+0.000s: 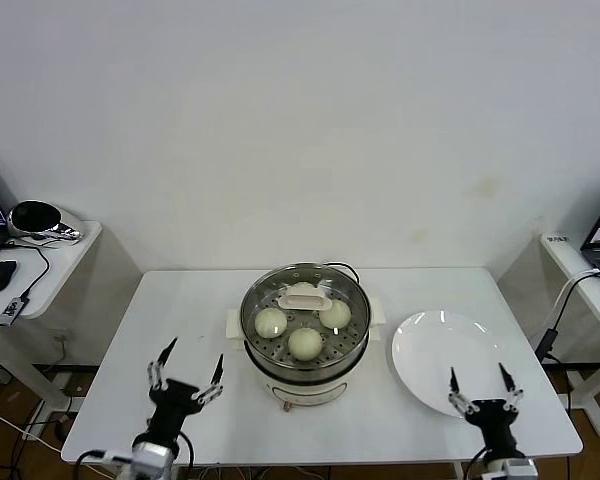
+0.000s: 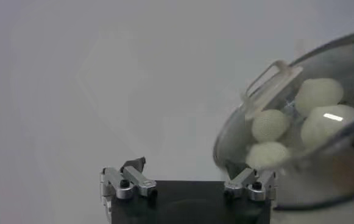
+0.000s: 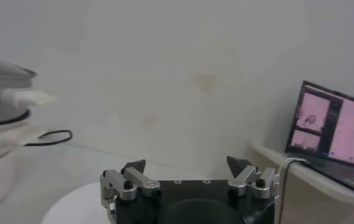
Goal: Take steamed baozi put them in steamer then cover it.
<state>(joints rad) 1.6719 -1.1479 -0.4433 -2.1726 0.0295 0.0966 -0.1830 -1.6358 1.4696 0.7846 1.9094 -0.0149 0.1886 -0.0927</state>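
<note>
Left jaws: the left gripper (image 1: pixel 188 375) stands spread wide and holds nothing, low in the left half of the head view, above the bare table (image 1: pixel 180 310).
Right jaws: the right gripper (image 1: pixel 483 388) is likewise splayed and empty, at the lower right of the head view, over the near rim of the white plate (image 1: pixel 430 345).
Bearing of the steamer: the steamer (image 1: pixel 304 336) sits at frame centre in the head view, up and to the right of the left jaws, and up and to the left of the right jaws; it touches neither.
Nearer arm: the left stands nearer the steamer; the right is farther off.
Steamed baozi: three steamed baozi (image 1: pixel 304 343) are plain in the head view on the perforated tray inside the pot; a fourth shows in the left wrist view.
Glass lid: the glass lid (image 2: pixel 323 85) appears seated on the pot rim, its white handle (image 1: pixel 304 296) lying long axis left-to-right across the frame, towards the far side.
Plate: empty.
Task state (judgement): loading and covering appear complete; only withdrawal of the arms seems left.
</note>
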